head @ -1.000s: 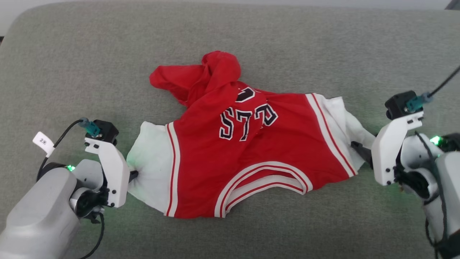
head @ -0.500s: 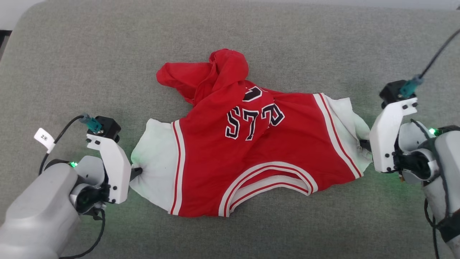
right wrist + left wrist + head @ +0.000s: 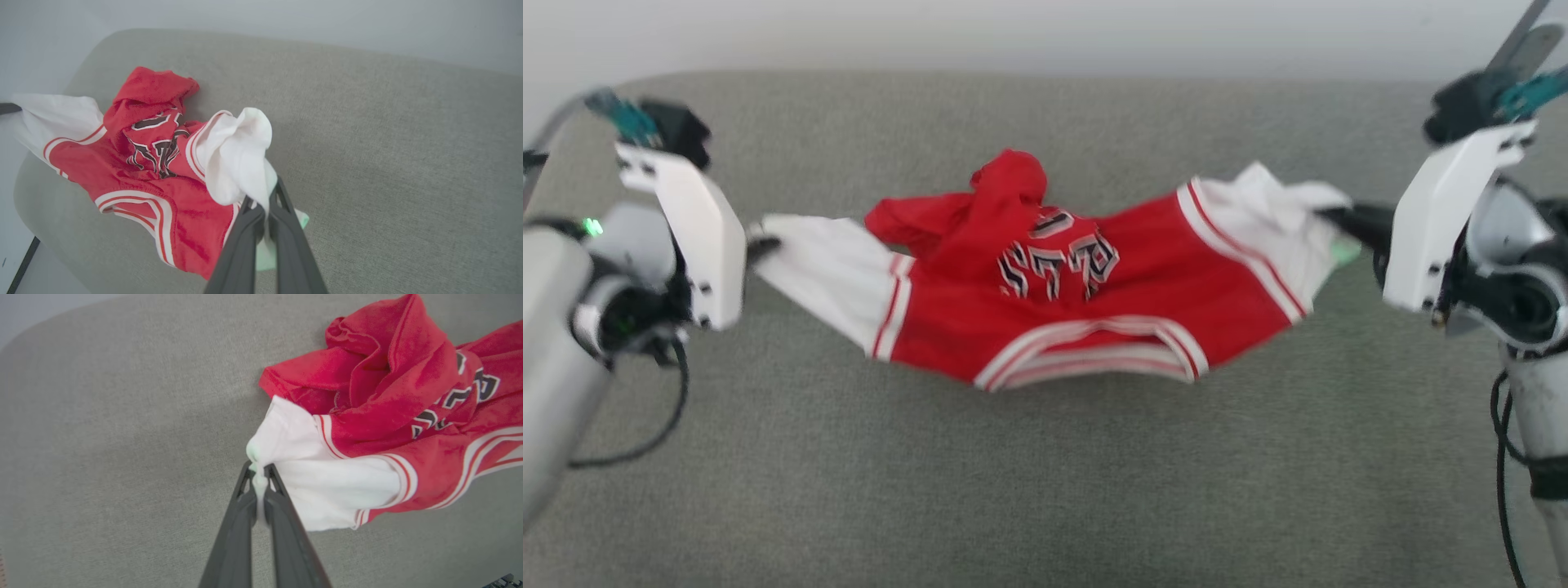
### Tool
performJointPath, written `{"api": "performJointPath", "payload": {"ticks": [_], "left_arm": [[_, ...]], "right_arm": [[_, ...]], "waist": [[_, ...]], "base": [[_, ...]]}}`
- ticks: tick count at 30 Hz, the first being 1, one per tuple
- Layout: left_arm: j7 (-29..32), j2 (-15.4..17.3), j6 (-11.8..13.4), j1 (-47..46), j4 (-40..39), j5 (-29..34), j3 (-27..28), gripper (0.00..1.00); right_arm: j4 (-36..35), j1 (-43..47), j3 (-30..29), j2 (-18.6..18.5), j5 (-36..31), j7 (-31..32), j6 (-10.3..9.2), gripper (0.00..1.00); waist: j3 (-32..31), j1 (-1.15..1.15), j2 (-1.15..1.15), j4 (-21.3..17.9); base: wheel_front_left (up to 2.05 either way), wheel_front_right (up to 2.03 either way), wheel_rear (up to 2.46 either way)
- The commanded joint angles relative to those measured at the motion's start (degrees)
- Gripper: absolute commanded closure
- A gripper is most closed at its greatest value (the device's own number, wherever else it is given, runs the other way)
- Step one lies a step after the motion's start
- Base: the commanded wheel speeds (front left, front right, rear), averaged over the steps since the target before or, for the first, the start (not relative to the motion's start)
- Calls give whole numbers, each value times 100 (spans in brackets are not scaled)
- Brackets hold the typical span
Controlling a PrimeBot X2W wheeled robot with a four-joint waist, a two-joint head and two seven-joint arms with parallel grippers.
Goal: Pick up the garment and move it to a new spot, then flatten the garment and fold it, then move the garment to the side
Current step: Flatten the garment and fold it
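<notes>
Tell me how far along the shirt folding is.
Done: left gripper and right gripper are each shut on a white sleeve. In hand: the garment hangs stretched between them, sagging over the grey cushion. Remaining: set down, flatten its bunched red part, fold, move aside.

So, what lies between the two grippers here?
The garment hangs between them, one white sleeve in the left gripper, the other in the right gripper, as the head view shows.

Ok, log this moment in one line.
left gripper: shut on garment | right gripper: shut on garment | garment: slung between both by its white sleeves
</notes>
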Motion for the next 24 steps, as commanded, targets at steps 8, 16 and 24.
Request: {"api": "performJointPath", "payload": {"ticks": [8,16,24], "left_arm": [[426,168,368,-752,-448,-54,284,100],[664,217,639,-1341,-427,37,414,100],[555,221,673,-1758,-112,116,540,100]], "right_arm": [[-294,-559,-820,580,61,54,-2,100],[86,-1267,-1721,1095,-605,-216,-2,100],[380,-1638,-2097,1297,-1097,-372,-2,100]], "waist": [[-613,0,1,-173],[-888,0,1,-226],[-973,0,1,-217]], "base": [[0,0,0],[0,0,0],[0,0,0]]}}
